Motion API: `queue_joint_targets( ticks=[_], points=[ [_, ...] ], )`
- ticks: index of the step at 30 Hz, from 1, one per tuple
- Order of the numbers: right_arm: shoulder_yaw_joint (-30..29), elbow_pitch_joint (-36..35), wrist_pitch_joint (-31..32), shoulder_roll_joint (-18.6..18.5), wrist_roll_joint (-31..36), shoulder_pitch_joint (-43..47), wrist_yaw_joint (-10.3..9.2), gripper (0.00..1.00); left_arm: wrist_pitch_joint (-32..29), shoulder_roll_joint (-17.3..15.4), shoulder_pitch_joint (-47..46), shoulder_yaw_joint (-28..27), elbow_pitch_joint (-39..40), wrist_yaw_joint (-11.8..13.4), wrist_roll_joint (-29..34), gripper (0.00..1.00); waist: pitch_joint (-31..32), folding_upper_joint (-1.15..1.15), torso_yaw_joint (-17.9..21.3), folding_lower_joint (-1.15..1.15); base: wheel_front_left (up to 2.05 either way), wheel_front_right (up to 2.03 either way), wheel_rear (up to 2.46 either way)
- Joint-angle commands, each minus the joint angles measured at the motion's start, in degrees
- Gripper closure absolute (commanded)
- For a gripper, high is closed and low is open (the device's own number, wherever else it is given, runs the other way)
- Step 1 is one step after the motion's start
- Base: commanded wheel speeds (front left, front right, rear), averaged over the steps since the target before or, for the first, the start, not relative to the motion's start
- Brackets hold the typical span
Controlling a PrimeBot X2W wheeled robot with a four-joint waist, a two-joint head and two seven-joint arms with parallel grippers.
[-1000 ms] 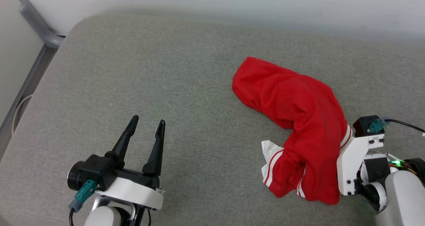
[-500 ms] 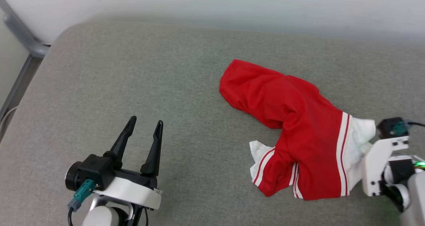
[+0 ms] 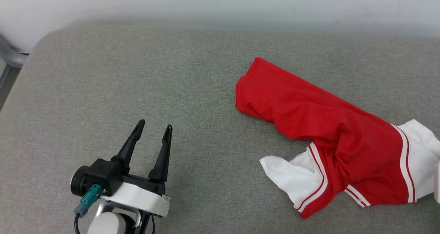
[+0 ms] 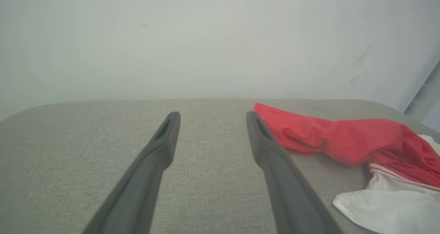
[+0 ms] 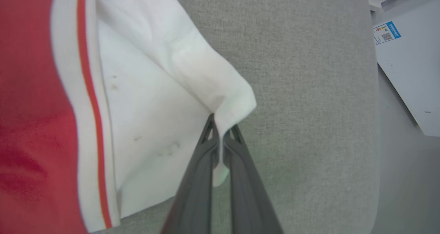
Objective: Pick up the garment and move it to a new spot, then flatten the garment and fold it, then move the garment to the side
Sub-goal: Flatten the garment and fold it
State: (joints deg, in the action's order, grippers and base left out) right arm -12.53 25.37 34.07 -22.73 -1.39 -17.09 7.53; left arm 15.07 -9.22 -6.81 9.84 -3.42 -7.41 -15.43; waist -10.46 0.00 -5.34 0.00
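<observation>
Pinching white sleeve [image 5: 154,99] of crumpled red cloth jersey [image 3: 337,137] with right fingers [image 5: 199,179], closed tight. Holding left fingers [image 3: 162,158] wide apart, empty, lower left.

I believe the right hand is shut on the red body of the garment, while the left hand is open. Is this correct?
No. The right hand is shut on the white sleeve of the garment, not the red body, as the right wrist view shows. The left hand is open.
</observation>
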Motion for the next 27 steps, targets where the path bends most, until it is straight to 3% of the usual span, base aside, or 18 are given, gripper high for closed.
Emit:
queue_joint_targets(
  ticks=[1,10,20,27],
  points=[
    [-0.3,0.4,-0.9,0.3,0.2,-0.7,-0.08,0.00,0.2,-0.2,-0.6,0.1,-0.1,-0.1,0.2,0.00,0.1,0.00,0.2,0.00,0.00,0.00,0.00],
    [-0.1,0.3,-13.1,3.2,-0.9,-2.9,-0.08,0.00,0.2,-0.3,0.4,0.3,-0.6,-0.1,0.2,0.00,2.0,0.00,2.5,0.00,0.00,0.00,0.00],
    [3.2,-11.1,-32.4,8.9,-12.3,2.4,-0.07,0.00,0.2,0.1,1.9,2.5,-0.5,-0.1,-0.1,0.00,3.8,0.00,4.4,0.00,0.00,0.00,0.00],
    [3.9,-16.6,-46.3,13.9,-12.5,8.6,-0.07,0.00,0.2,0.9,3.1,4.9,-1.0,-0.1,-0.5,0.00,4.2,0.00,4.9,0.00,0.00,0.00,0.00]
  ],
)
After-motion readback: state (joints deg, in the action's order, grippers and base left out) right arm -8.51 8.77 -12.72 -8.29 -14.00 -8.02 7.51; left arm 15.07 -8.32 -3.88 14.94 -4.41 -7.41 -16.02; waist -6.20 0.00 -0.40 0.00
